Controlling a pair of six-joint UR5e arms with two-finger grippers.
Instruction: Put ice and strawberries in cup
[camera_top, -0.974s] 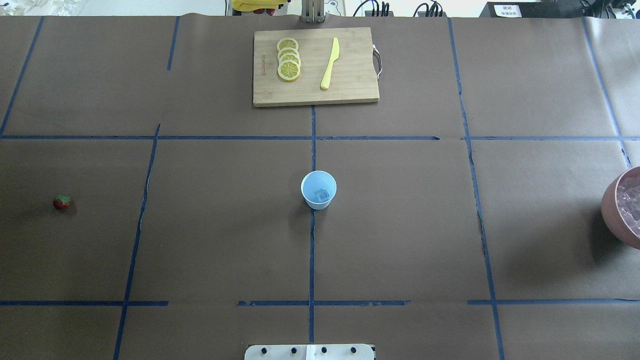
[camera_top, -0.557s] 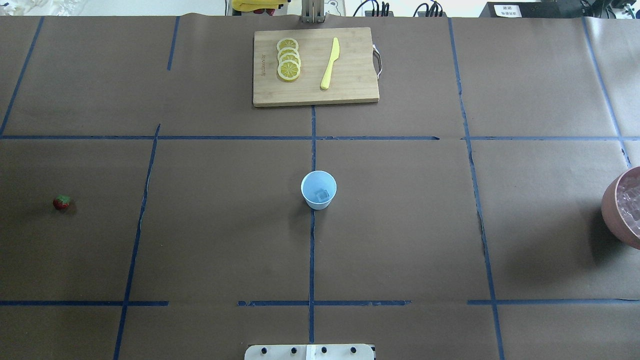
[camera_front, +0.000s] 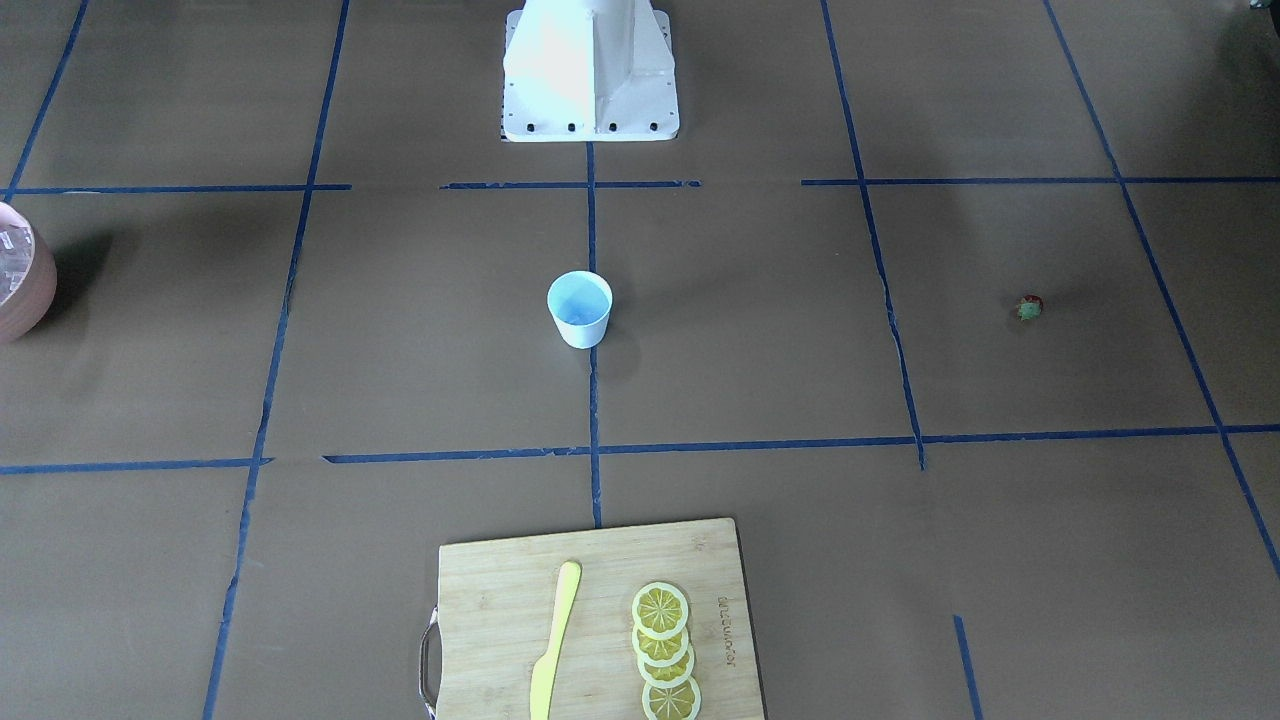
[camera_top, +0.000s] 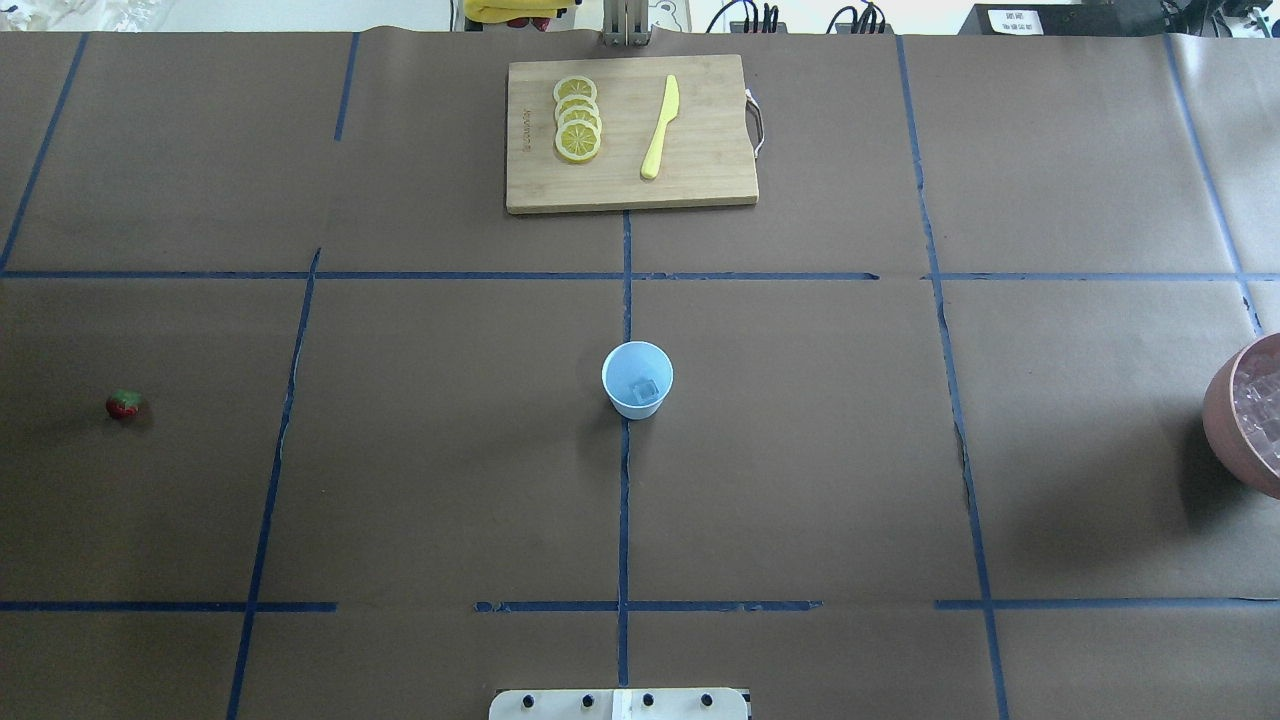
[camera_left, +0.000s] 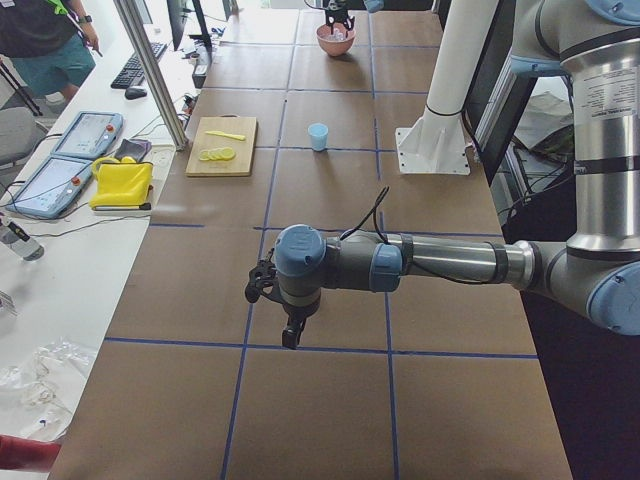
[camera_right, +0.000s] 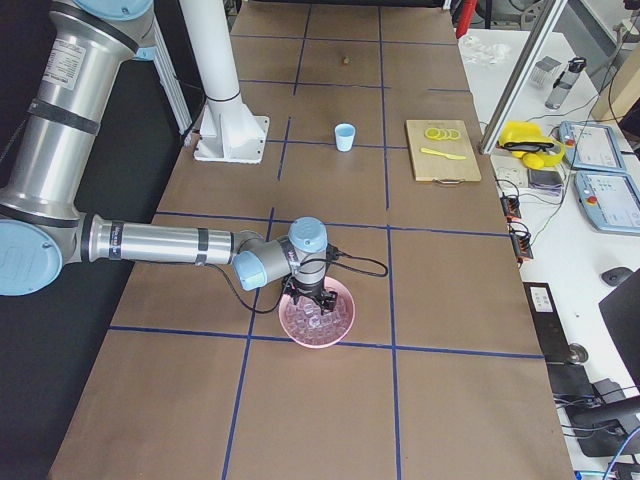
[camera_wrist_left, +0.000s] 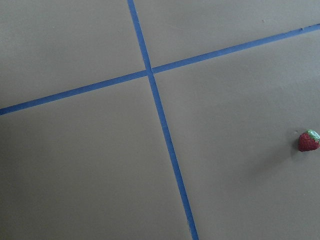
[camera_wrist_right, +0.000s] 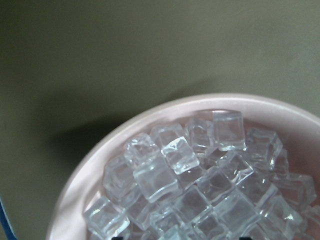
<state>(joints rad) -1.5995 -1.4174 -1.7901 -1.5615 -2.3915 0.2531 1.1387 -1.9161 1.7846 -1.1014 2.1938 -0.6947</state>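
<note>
Brown worktop (camera_top: 450, 450): cup (camera_top: 637, 380) holds one ice cube (camera_top: 643, 389), bowl (camera_wrist_right: 165, 111) is full of ice (camera_wrist_right: 200, 185) (left tool (camera_left: 289, 338), right tool (camera_right: 318, 304): opening cannot be told).

A robotics lab: the table (camera_top: 450, 480) is papered brown and gridded with blue tape (camera_top: 623, 500), teach pendants (camera_left: 85, 135) and a keyboard (camera_left: 137, 63) alongside.
</note>
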